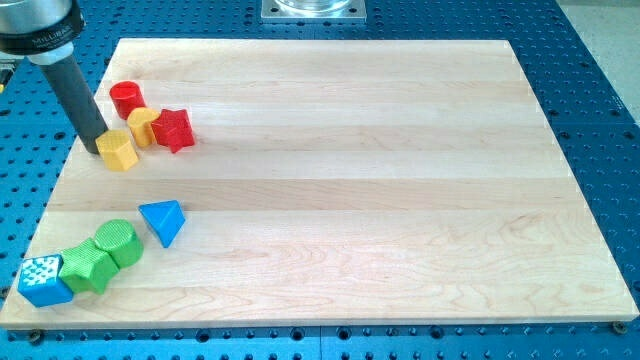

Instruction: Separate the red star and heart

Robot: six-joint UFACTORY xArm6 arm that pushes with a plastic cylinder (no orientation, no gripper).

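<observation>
Yellow hexagon, red star (173, 129) near my tip (93, 150)

My tip (92, 147) touching yellow hexagon (118, 150) (view's left); red star (173, 129) against yellow heart (143, 125).

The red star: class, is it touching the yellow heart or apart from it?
Touching. The red star sits against the yellow heart with no board visible between them. My tip is beside the yellow hexagon.

My rod (78, 95) is a straight, dark grey cylinder with a smooth matte surface. It hangs from a wider black collar (38, 30) bearing small pale lettering too fine to read. My tip (92, 150) ends blunt.
</observation>
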